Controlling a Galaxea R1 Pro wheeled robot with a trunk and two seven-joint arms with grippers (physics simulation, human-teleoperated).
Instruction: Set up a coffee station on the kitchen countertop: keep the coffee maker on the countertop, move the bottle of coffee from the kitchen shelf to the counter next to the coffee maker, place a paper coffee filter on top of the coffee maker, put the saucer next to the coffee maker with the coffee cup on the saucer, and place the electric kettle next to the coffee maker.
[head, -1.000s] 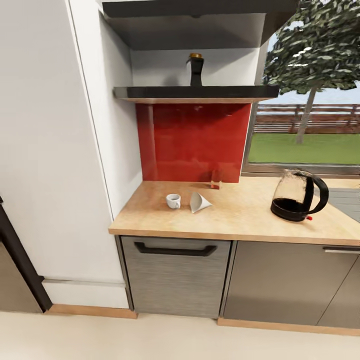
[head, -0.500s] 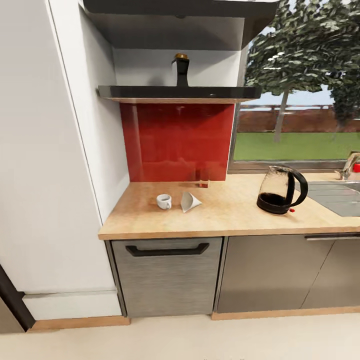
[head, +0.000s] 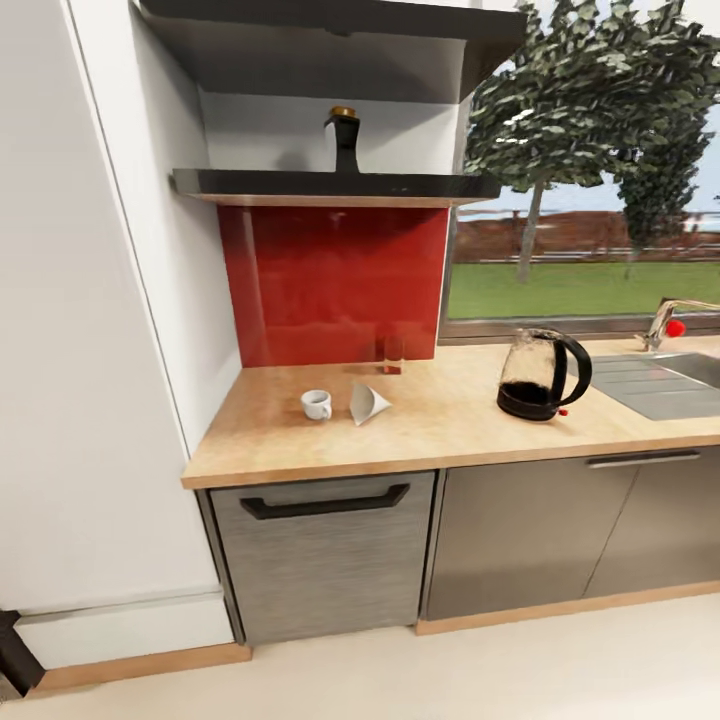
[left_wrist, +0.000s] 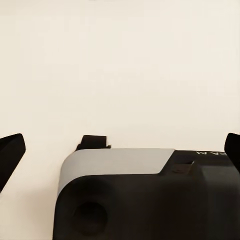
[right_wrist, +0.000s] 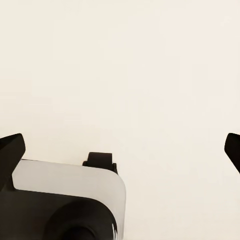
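Your view has swung right along the tabletop (head: 450, 445), bringing the sink into sight: coffee cup (head: 316, 404) and paper coffee filter (head: 367, 402) sit side by side, electric kettle (head: 541, 375) well apart, bottle of coffee (head: 343, 142) on the kitchen shelf (head: 330, 186). Both pincers, left pincer (left_wrist: 120, 155) and right pincer (right_wrist: 120, 150), hang with fingers wide apart, empty over the floor, so you're probably still searching for the coffee maker.

A home kitchen: a light-wood worktop (head: 450, 430) over glossy grey cabinets (head: 520, 540), red splashback (head: 330, 280), inset steel sink (head: 665, 385) with tap, and a garden window (head: 590, 270).
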